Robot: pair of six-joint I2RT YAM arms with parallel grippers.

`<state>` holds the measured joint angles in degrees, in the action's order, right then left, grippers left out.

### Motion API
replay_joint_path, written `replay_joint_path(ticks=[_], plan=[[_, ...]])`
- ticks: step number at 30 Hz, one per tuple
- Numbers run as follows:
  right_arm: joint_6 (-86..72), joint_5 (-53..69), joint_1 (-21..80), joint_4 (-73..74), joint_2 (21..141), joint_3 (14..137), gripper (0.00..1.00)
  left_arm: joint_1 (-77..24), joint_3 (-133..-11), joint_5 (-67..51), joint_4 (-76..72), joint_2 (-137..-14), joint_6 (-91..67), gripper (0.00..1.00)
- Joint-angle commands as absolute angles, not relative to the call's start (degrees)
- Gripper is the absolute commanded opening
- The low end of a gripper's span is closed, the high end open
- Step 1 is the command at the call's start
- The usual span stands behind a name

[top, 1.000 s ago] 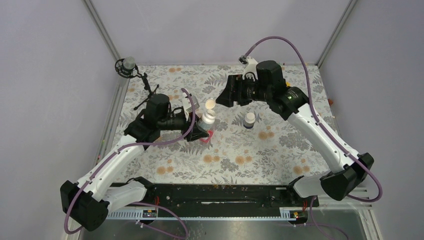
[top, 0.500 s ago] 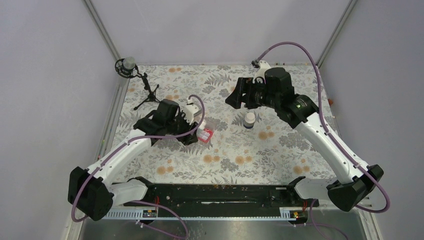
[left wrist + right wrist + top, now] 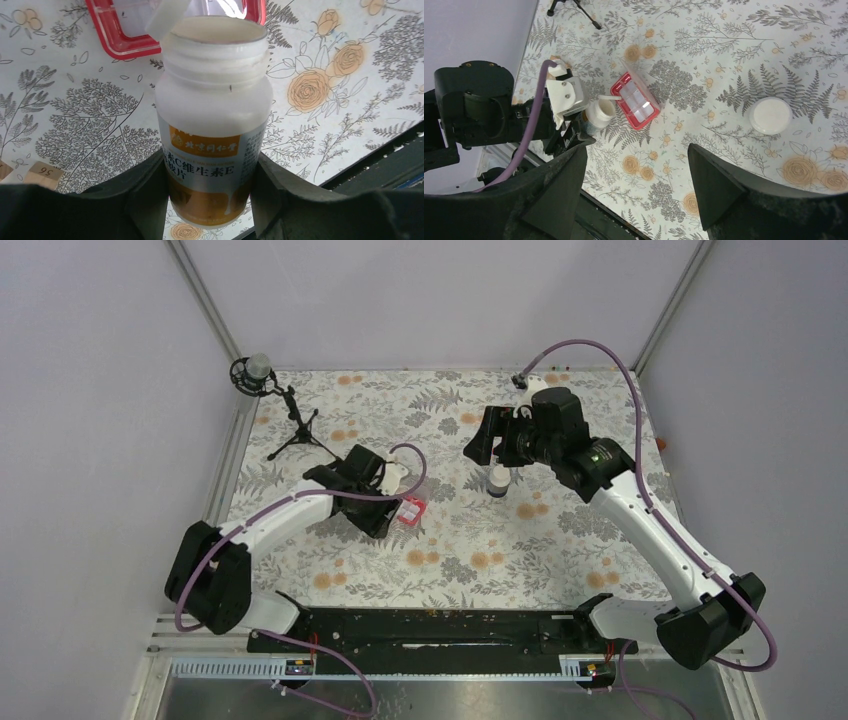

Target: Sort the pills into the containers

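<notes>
My left gripper (image 3: pixel 210 172) is shut on a white pill bottle (image 3: pixel 215 110) with an orange label, gripping its lower body. The bottle's flip cap hangs open and its mouth tips toward the red-pink containers tray (image 3: pixel 125 37). From above, the left gripper (image 3: pixel 385 508) sits just left of the tray (image 3: pixel 411 508). My right gripper (image 3: pixel 478 445) hovers open and empty, high over the cloth beside a second, capped white bottle (image 3: pixel 498 480). The right wrist view shows the tray (image 3: pixel 636 102), the held bottle (image 3: pixel 600 112) and the capped bottle (image 3: pixel 770 116). No pills show.
A small black microphone tripod (image 3: pixel 275 405) stands at the back left of the flower-print cloth. A black rail (image 3: pixel 430 625) runs along the near edge between the arm bases. Grey walls close in the left, back and right sides.
The left arm has drawn back and lowered, tipping the bottle from upright down toward the tray. The right gripper has shifted right and now hangs by the capped bottle.
</notes>
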<state>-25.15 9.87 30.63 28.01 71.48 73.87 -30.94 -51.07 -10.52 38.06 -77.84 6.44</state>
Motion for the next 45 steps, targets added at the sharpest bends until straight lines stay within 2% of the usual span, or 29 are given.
replay_joint_path(ticks=[1, 12, 45], plan=[[-24.5, 7.6, 29.3, 27.4, 68.9, 72.5, 0.81, -33.1, -56.4, -4.8, 40.8, -82.1, 4.2, 0.00], [-24.0, 6.3, 27.1, 27.7, 67.5, 70.6, 0.82, -37.9, -62.1, 4.2, 44.5, -90.5, 0.2, 0.00], [-25.6, 6.2, 23.4, 27.7, 67.9, 69.7, 0.82, -43.3, -73.5, 9.2, 59.7, -101.3, -4.0, 0.00]])
